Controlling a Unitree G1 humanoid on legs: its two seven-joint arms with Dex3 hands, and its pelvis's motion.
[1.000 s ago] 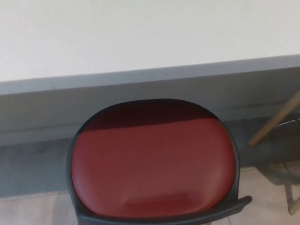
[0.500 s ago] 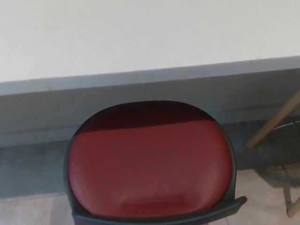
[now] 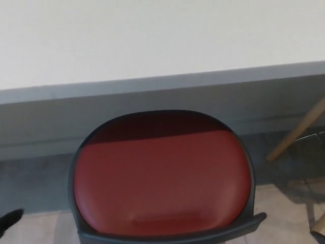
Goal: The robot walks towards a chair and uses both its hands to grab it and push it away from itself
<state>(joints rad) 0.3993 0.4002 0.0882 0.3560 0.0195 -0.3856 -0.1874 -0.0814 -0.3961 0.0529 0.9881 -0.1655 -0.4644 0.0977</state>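
Note:
A chair (image 3: 162, 178) with a red cushioned seat and a dark grey shell fills the lower middle of the head view. Its far edge is tucked under the front edge of a white table (image 3: 152, 40). The grey backrest rim (image 3: 172, 236) runs along the bottom of the picture. A black tip of my left hand (image 3: 9, 221) shows at the bottom left corner, left of the chair and apart from it. Too little of it shows to tell how it is set. A black tip of my right hand shows at the bottom right corner.
The table's grey edge (image 3: 162, 84) crosses the whole width. A pale wooden leg (image 3: 297, 132) of another chair slants at the right edge, with thin metal struts below it. Beige floor tiles (image 3: 289, 213) lie on either side of the chair.
The tip of my left hand has come into view at the bottom left corner. The picture has shifted slightly, with the chair a little lower and further left than a second ago.

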